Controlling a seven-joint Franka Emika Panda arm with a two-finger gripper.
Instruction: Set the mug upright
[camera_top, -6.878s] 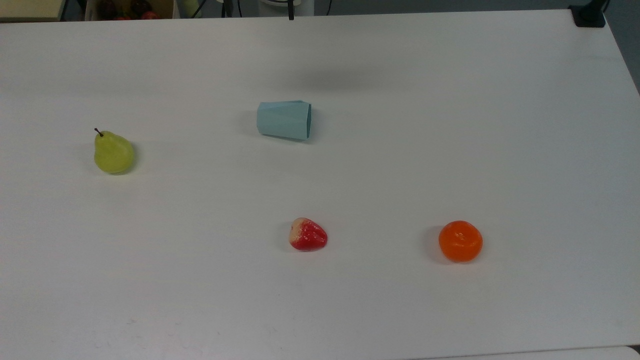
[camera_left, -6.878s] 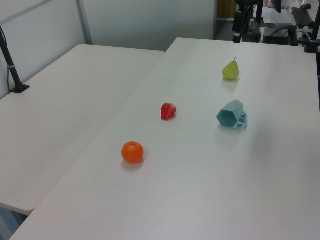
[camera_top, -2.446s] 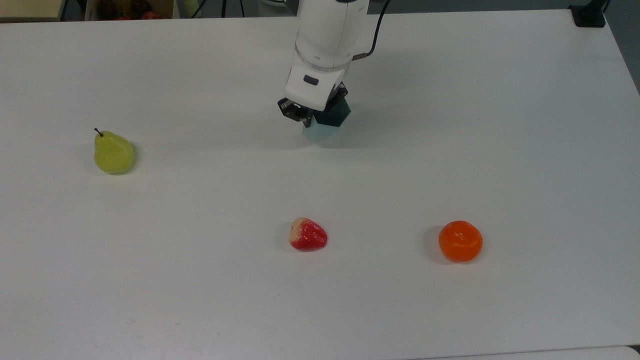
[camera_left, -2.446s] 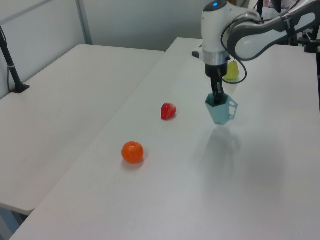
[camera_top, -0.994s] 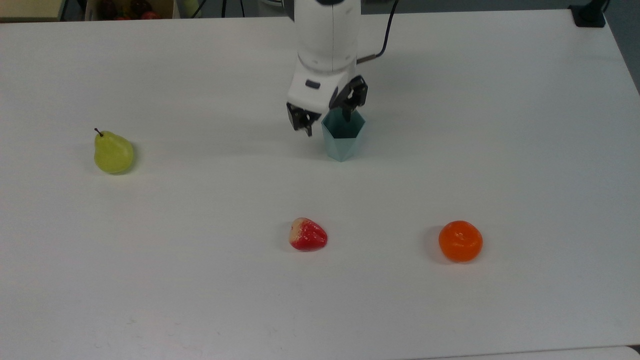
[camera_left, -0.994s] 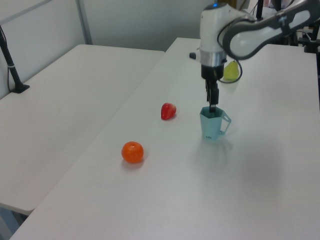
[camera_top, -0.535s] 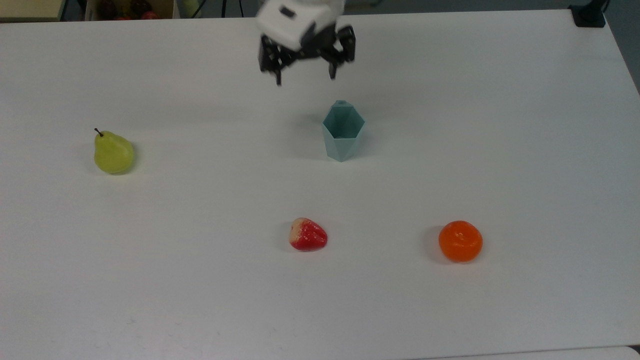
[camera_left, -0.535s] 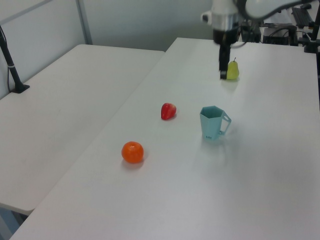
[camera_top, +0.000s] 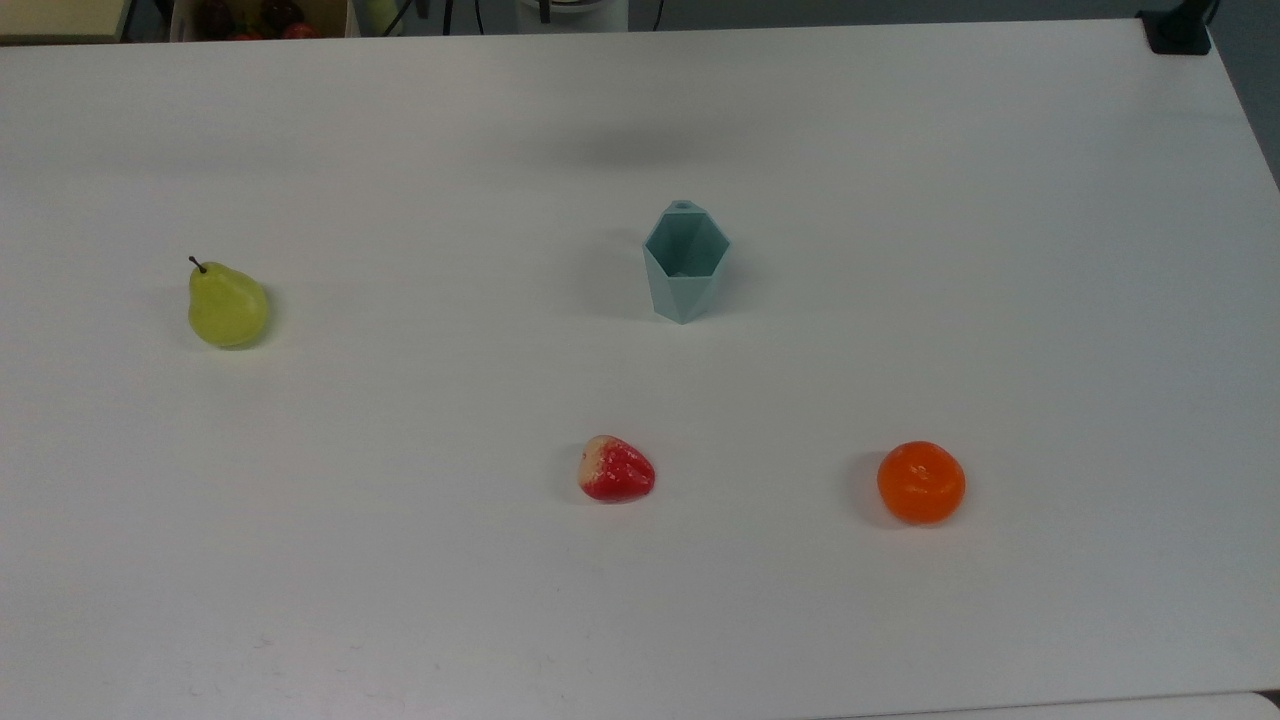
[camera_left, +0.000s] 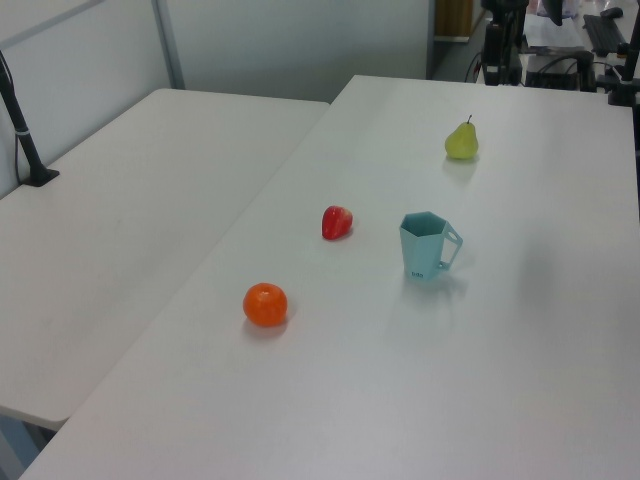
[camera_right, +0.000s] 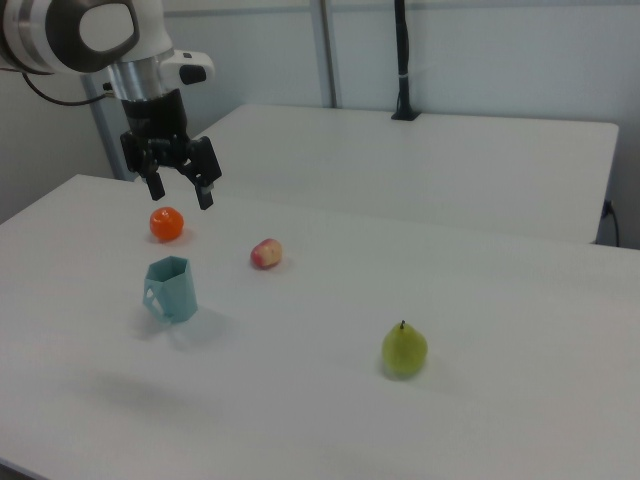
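Note:
The pale blue-teal faceted mug (camera_top: 686, 262) stands upright on the white table (camera_top: 900, 300), its hexagonal mouth facing up. The left view shows the mug (camera_left: 426, 246) with a small handle on the left view's right. My gripper (camera_right: 182, 197) hangs open and empty in the right view, well above the table. It is away from the mug (camera_right: 172, 290) and touches nothing.
A green pear (camera_top: 227, 307) lies at the top view's left. A red strawberry (camera_top: 617, 470) and an orange (camera_top: 921, 482) lie nearer the front edge. A second table (camera_left: 120, 200) adjoins, with a black post (camera_left: 25, 130) on it.
My open gripper has moved away from the mug and left the top view. The mug stays upright where it stood half a second ago.

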